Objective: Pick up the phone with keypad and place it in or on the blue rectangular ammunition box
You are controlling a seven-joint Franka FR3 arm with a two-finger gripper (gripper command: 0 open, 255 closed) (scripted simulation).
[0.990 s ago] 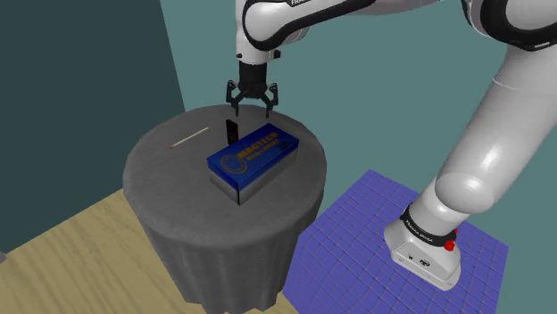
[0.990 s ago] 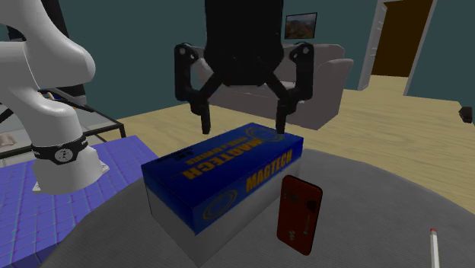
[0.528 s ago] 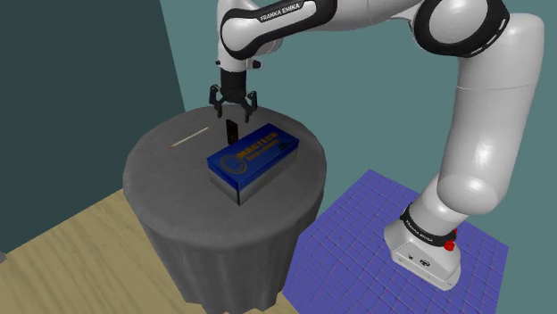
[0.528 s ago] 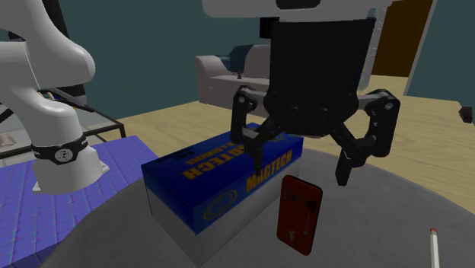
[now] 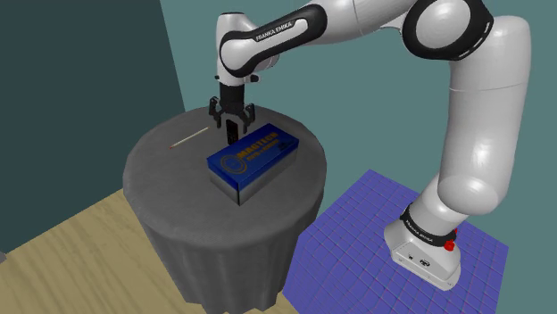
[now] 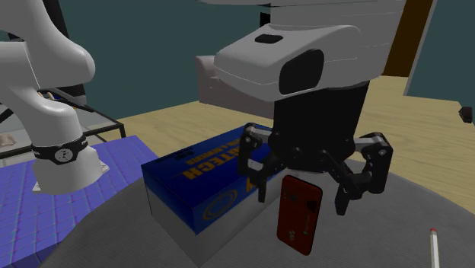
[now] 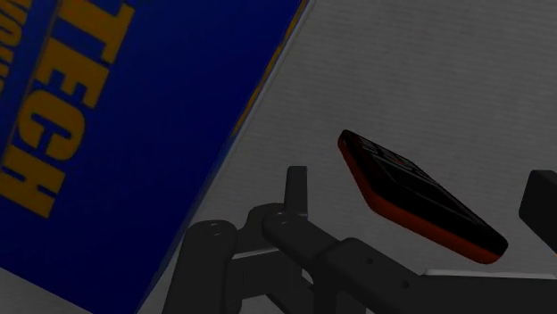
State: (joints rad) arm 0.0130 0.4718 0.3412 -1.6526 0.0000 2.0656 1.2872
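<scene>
A dark red phone (image 6: pixel 298 218) stands upright on the round grey table (image 5: pixel 161 178), close beside the blue rectangular box (image 6: pixel 194 179) with yellow lettering. My black gripper (image 6: pixel 304 195) is open and hangs low over the phone's top, one finger on each side, neither touching it. In the wrist view the phone (image 7: pixel 419 203) sits between the fingers (image 7: pixel 295 183), with the box (image 7: pixel 134 116) just off to one side. From the shoulder view the gripper (image 5: pixel 231 119) is at the box's (image 5: pixel 253 153) far end, right above the phone (image 5: pixel 231 133).
A thin white stick (image 5: pixel 189 138) lies on the table toward the shoulder view's left, also near the table edge (image 6: pixel 435 248). A purple gridded mat (image 5: pixel 357 232) covers the floor under the stand. A sofa (image 6: pixel 209 72) stands far behind.
The gripper has swung from above the box's far end over to the phone and come down around its top. Its fingers stayed open throughout. Phone and box have not moved.
</scene>
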